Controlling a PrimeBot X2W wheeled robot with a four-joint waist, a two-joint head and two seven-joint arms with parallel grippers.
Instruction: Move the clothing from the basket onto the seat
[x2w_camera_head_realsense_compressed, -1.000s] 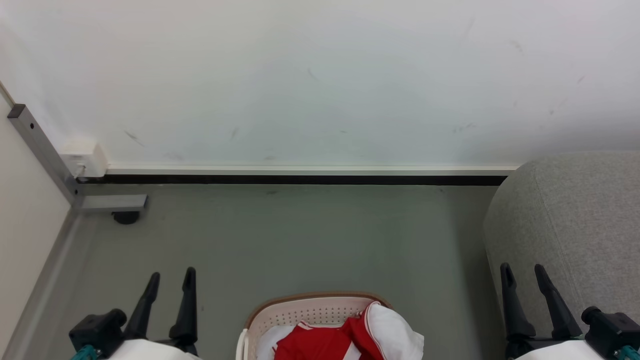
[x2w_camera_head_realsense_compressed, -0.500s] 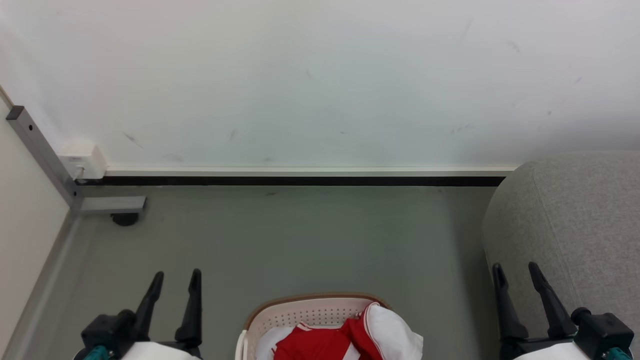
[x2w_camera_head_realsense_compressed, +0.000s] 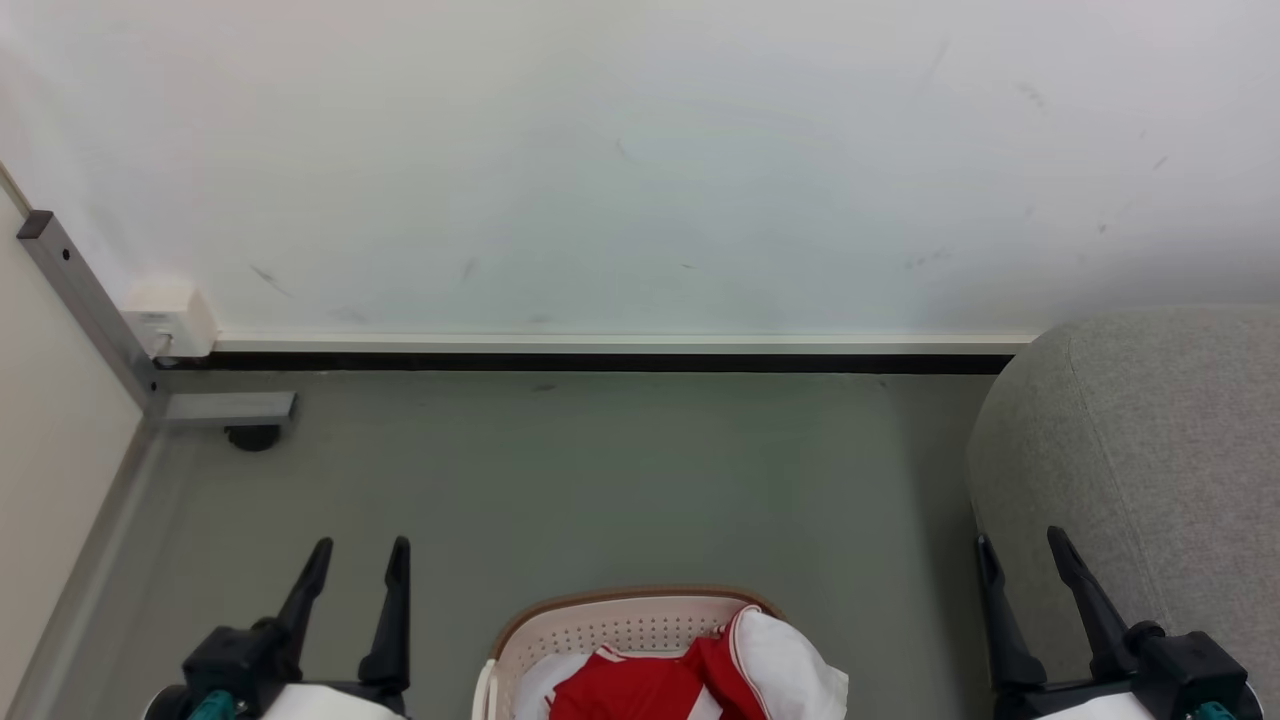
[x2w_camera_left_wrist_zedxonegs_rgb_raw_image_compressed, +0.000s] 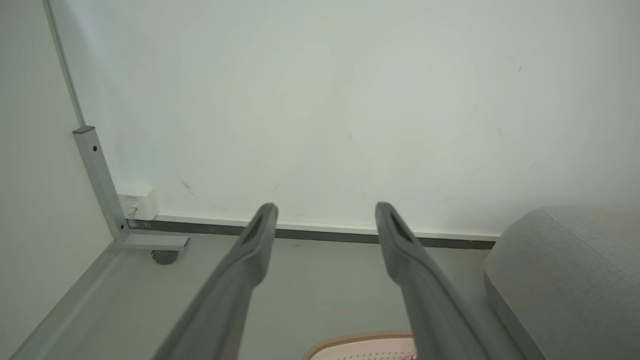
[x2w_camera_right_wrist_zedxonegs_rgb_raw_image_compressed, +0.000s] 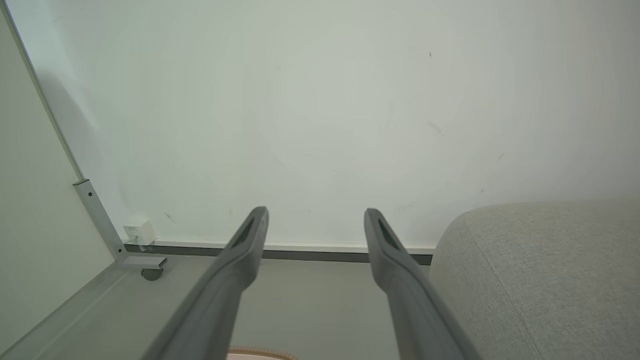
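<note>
The cream basket (x2w_camera_head_realsense_compressed: 610, 622) with a brown rim stands on the floor at the bottom middle of the head view, cut off by the frame edge. Red clothing (x2w_camera_head_realsense_compressed: 640, 685) with a white sleeve lies heaped inside it. The grey seat (x2w_camera_head_realsense_compressed: 1150, 450) rises at the right. My left gripper (x2w_camera_head_realsense_compressed: 360, 546) is open and empty, left of the basket. My right gripper (x2w_camera_head_realsense_compressed: 1020, 538) is open and empty, between basket and seat. In the left wrist view the basket rim (x2w_camera_left_wrist_zedxonegs_rgb_raw_image_compressed: 360, 342) peeks below the open left gripper (x2w_camera_left_wrist_zedxonegs_rgb_raw_image_compressed: 325, 207). The right wrist view shows the open right gripper (x2w_camera_right_wrist_zedxonegs_rgb_raw_image_compressed: 315, 212) beside the seat (x2w_camera_right_wrist_zedxonegs_rgb_raw_image_compressed: 540, 270).
A white wall (x2w_camera_head_realsense_compressed: 640, 160) with a dark skirting strip (x2w_camera_head_realsense_compressed: 600, 360) closes the back. A grey metal post (x2w_camera_head_realsense_compressed: 85, 300) with a foot bracket and caster (x2w_camera_head_realsense_compressed: 250, 435) stands at the left, next to a white socket box (x2w_camera_head_realsense_compressed: 170, 312). Grey floor (x2w_camera_head_realsense_compressed: 600, 480) lies beyond the basket.
Both grippers have drifted inward toward the basket: the left one rightward, the right one leftward and slightly lower. Basket and clothing have not moved.
</note>
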